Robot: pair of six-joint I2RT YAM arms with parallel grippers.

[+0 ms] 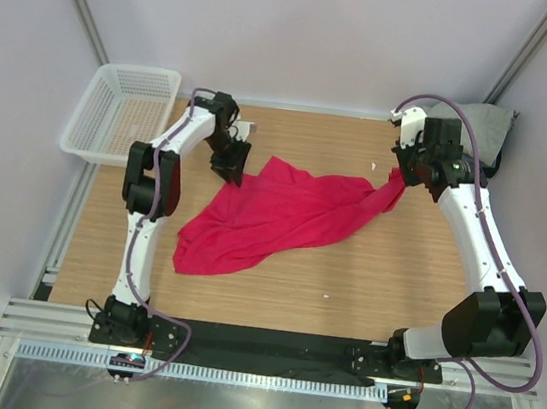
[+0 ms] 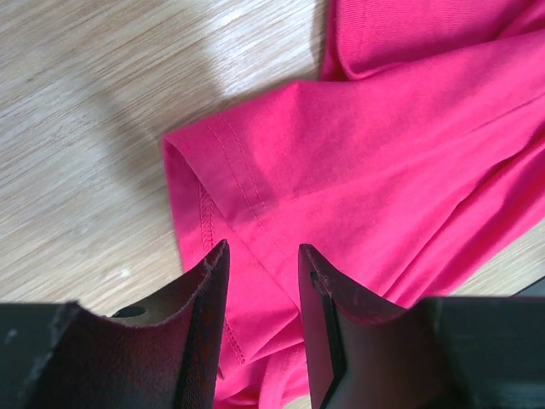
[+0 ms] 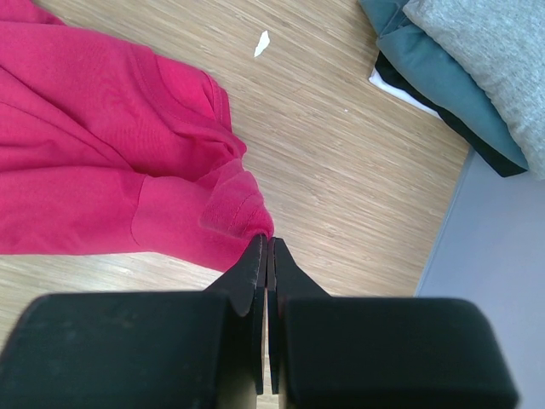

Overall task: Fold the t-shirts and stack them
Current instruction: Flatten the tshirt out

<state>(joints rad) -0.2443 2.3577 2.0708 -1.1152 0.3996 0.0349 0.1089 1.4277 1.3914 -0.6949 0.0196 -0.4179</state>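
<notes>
While the wooden table (image 1: 345, 274) stretches out ahead of me, one crimson-pink t-shirt (image 1: 272, 214) sprawls unfolded and rumpled across its middle, running from the far left towards the far right. My right gripper (image 3: 266, 239) has its fingers pressed tightly together, pinching the shirt's right-hand corner, which is drawn up off the wood towards them. My left gripper (image 2: 262, 247) sits at the shirt's far left end with its fingers (image 2: 209, 281) partly spread; a stitched sleeve hem lies flat on the table right under the gap between them, and I cannot tell whether they touch the cloth. One white mesh basket (image 1: 114, 113) stands on the table's far left corner, well apart from the shirt, showing only its own mesh floor. One stack of folded shirts (image 3: 485, 51) rests at the far right corner: light grey on top, dark blue-grey beneath, and a sliver of white at the bottom edge. Two small white specks (image 1: 327, 295) lie on the bare wood.
</notes>
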